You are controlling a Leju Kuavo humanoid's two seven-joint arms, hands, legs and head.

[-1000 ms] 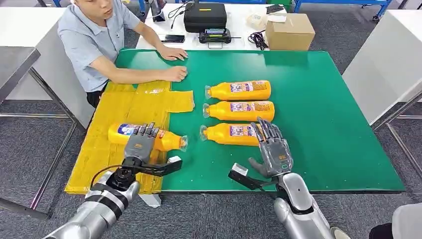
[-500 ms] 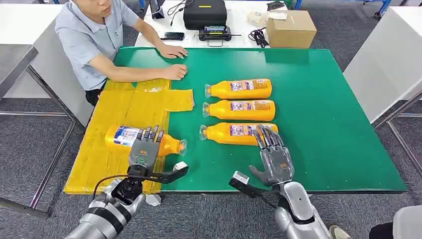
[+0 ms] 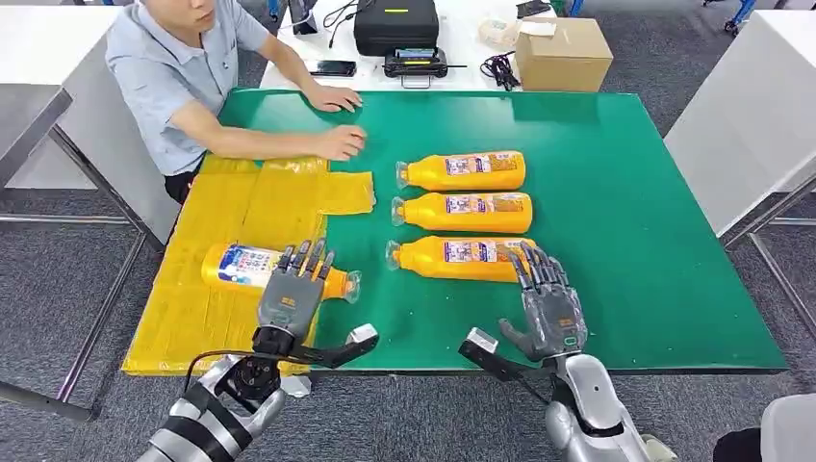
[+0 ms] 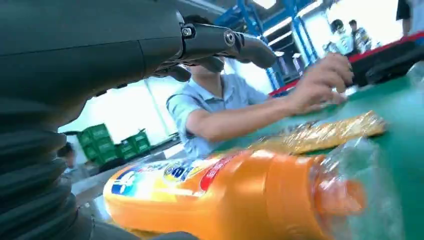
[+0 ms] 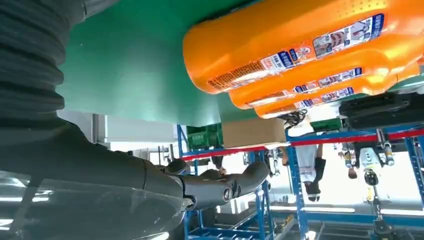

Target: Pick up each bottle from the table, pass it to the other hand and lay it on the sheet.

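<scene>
One orange bottle (image 3: 241, 265) lies on the yellow sheet (image 3: 241, 207), cap toward the green mat (image 3: 616, 192). My left hand (image 3: 293, 291) hovers open at its cap end, fingers spread, holding nothing. The left wrist view has this bottle (image 4: 225, 195) lying just below the raised fingers (image 4: 225, 40). Three more orange bottles lie side by side on the mat: far (image 3: 462, 171), middle (image 3: 462, 212), near (image 3: 452, 258). My right hand (image 3: 548, 306) is open beside the near bottle's base, fingertips close to it. In the right wrist view the near bottle (image 5: 280, 40) lies apart from my hand (image 5: 100, 185).
A person (image 3: 178, 67) sits at the table's far left corner, one hand (image 3: 339, 142) at the sheet's far edge, the other (image 3: 332, 99) on the mat. Behind the mat stand a black case (image 3: 396, 27) and a cardboard box (image 3: 563, 56). A white table (image 3: 751, 115) is at right.
The right hand has moved only a little; the left one has risen and slid right, still over the bottle on the sheet. The bottle on the sheet has rolled a little; the other three lie as before.
</scene>
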